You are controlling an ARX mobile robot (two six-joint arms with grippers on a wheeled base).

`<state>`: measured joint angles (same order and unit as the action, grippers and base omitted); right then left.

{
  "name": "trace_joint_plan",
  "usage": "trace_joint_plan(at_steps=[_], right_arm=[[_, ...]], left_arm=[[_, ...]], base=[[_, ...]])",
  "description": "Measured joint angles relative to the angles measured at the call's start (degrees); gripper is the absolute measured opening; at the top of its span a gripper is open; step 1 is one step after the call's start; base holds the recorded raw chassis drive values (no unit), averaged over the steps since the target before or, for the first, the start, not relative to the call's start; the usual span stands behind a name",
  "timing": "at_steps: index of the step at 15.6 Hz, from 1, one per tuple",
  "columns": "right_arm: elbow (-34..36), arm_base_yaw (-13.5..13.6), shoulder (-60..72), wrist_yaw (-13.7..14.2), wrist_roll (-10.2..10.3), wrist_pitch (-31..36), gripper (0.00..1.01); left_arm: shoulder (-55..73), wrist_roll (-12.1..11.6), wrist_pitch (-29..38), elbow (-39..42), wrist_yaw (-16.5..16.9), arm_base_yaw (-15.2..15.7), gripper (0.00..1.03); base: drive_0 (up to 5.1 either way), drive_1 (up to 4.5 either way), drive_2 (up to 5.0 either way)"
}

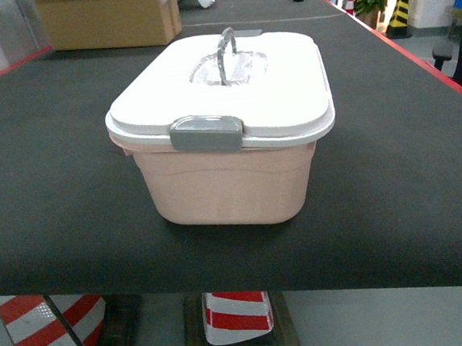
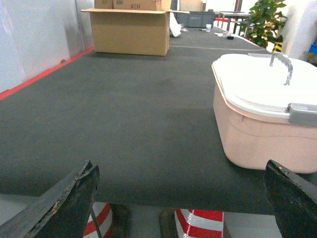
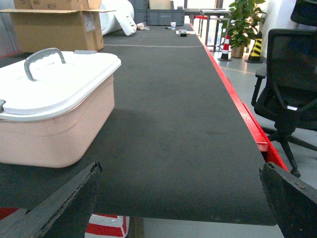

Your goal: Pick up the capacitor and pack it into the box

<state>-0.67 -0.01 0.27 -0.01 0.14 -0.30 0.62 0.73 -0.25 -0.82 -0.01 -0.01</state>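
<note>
The box (image 1: 224,182) is a pale peach-pink tub standing near the front edge of the dark table, its white lid (image 1: 288,87) on and the grey handle (image 1: 225,54) upright. A grey latch clip (image 1: 206,132) faces me. The same box (image 2: 257,134) lies to the right of my left gripper (image 2: 185,196), which is open and empty at the table's front edge. My right gripper (image 3: 181,191) is also open and empty, with the box (image 3: 54,124) to its left. Neither gripper shows in the head view. No capacitor is in view.
A brown cardboard carton (image 1: 108,18) stands at the back left of the table (image 1: 47,197). Red-and-white cones (image 1: 237,312) stand under the front edge. A black office chair (image 3: 287,89) is off the table's right side, and a potted plant (image 3: 242,20) stands farther back.
</note>
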Motion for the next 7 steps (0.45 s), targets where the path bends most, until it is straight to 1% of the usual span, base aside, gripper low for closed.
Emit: trace_joint_plan(at_steps=[7], right_arm=[[0.00, 0.00, 0.00, 0.00, 0.00, 0.00, 0.98]], left_arm=[[0.00, 0.00, 0.00, 0.00, 0.00, 0.00, 0.98]], base=[[0.0, 0.00, 0.0]])
